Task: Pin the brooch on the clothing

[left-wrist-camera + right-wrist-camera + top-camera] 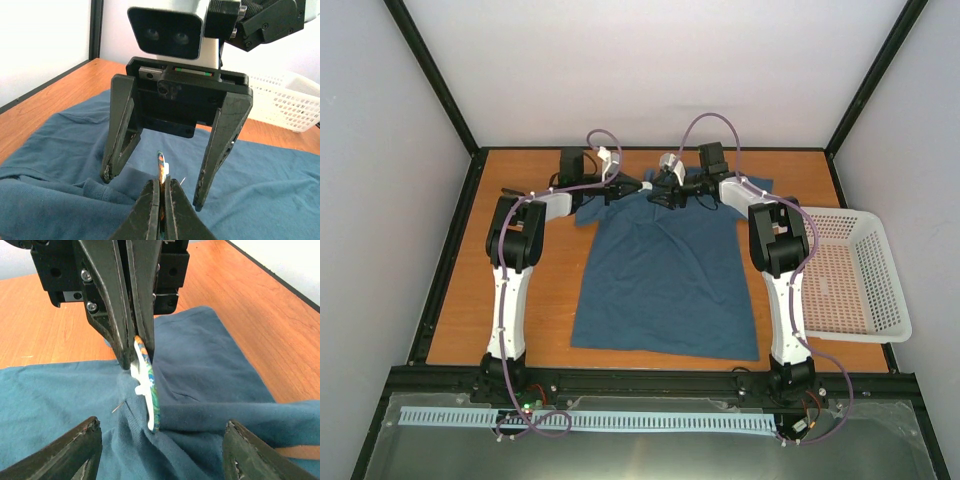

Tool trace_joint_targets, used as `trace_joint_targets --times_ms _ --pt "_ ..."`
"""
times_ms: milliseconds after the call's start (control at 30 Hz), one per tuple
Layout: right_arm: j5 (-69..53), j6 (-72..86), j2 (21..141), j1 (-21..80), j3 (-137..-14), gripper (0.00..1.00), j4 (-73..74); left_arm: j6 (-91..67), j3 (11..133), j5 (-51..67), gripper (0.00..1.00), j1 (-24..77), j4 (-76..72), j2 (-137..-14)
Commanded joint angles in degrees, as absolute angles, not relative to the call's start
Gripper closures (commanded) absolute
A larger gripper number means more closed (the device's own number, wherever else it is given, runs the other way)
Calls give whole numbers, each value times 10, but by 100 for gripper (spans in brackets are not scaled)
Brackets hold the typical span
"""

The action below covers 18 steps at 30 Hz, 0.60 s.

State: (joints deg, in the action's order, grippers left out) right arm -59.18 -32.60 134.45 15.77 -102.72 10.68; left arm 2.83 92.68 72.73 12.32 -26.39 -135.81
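Orange wooden table (550, 290) bears a flat-spread teal T-shirt (665, 290) and, rightward, a white mesh basket (842, 285)

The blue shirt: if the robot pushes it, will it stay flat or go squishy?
Probably squishy: the shirt already bunches into soft folds beside the brooch. Lifted, it would likely flop, since it lies limp and flat on the table.

shirt (665, 290): plain teal-blue | brooch (145, 380) — white back, orange-green-blue rim | basket (892, 285) — white

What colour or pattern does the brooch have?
The brooch is white, with a blue, green and orange patterned rim; clearest in the right wrist view.
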Motion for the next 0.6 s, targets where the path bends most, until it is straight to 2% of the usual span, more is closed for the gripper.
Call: trace_joint_targets --times_ms 0,200,400,567 --pt "-607 -337 1355 156 -1040 36 121 5 958 761 99 119 -295 -1367" --pt "-637 -320 1367 156 -1054 43 110 -19 949 779 99 119 -320 -1362" --pt "-666 -302 1381 156 -1071 44 98 -70 941 804 99 119 -376 -1371" --pt "-674 -299 1391 157 -1090 51 108 -89 935 815 99 119 -402 -1371"
